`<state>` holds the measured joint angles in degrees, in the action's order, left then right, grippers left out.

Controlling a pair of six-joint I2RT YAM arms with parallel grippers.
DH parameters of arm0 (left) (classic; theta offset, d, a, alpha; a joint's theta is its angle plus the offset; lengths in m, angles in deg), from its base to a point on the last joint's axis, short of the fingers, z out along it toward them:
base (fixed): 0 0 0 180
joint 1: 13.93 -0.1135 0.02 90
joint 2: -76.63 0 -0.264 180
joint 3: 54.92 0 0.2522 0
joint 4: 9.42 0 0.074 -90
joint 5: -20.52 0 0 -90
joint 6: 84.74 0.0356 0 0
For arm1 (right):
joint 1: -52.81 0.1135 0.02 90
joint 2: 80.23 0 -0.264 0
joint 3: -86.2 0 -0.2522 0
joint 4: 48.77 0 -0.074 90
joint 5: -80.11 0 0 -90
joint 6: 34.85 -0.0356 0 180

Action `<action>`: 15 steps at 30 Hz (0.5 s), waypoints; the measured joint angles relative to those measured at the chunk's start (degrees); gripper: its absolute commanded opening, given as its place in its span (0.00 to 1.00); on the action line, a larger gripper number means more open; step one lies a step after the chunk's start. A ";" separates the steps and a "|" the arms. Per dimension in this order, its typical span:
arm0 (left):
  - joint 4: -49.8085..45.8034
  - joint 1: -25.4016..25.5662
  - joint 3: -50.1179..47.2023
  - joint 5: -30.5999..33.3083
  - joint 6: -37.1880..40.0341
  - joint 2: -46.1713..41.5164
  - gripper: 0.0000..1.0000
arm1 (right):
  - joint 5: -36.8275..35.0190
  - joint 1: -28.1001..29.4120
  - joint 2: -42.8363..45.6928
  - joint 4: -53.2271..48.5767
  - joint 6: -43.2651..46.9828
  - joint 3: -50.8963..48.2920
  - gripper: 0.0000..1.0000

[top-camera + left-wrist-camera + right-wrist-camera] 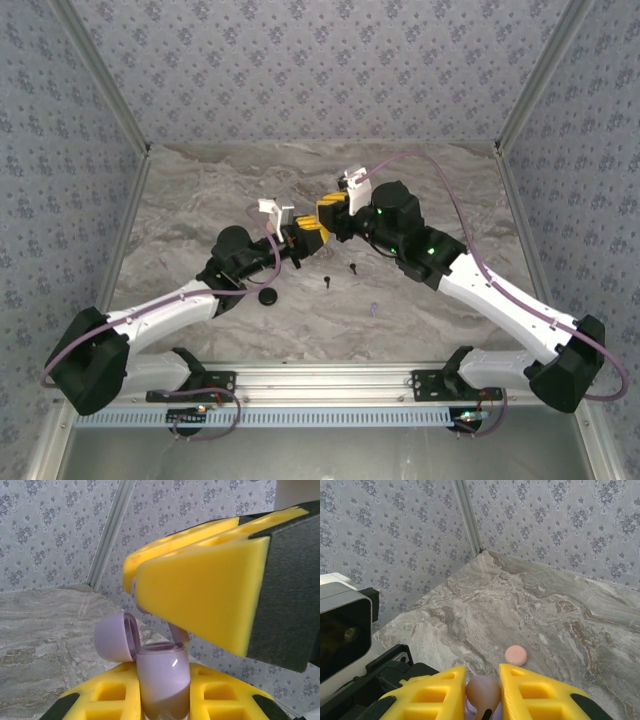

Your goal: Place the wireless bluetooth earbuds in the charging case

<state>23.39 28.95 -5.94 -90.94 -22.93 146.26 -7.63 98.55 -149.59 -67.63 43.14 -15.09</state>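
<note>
Pale earbud, lavender-pink, is pinched between the yellow pads of the right tool, whose jaws stand narrow around it. In the left wrist view its stem reaches down to the open mouth of the charging case. Whether the stem is already inside cannot be told. The charging case, lavender and upright, is clamped between the yellow pads of the left tool, with its lid swung open to one side. Both tools meet tip to tip above the middle of the marbled surface. On the surface just in front of them lie a black earbud and a second black earbud, close together but apart. A black disc rests beside the left arm, near the first of these. A pale speck lies nearer the arm bases, too small to identify. A pink disc sits on the surface just beyond the right tool's pads
</note>
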 measured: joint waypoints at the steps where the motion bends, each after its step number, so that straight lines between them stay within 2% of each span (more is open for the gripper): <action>1: 0.00 0.00 0.00 0.00 0.00 0.00 0.00 | -0.02 0.00 -0.11 -0.02 0.02 0.00 0.24; 15: -0.04 0.00 0.42 0.00 -0.07 0.04 0.00 | -0.57 -0.66 -0.39 -0.02 0.04 0.00 0.24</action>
<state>23.34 28.95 -5.52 -90.94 -22.99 146.30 -8.19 97.89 -149.98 -67.66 43.18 -15.09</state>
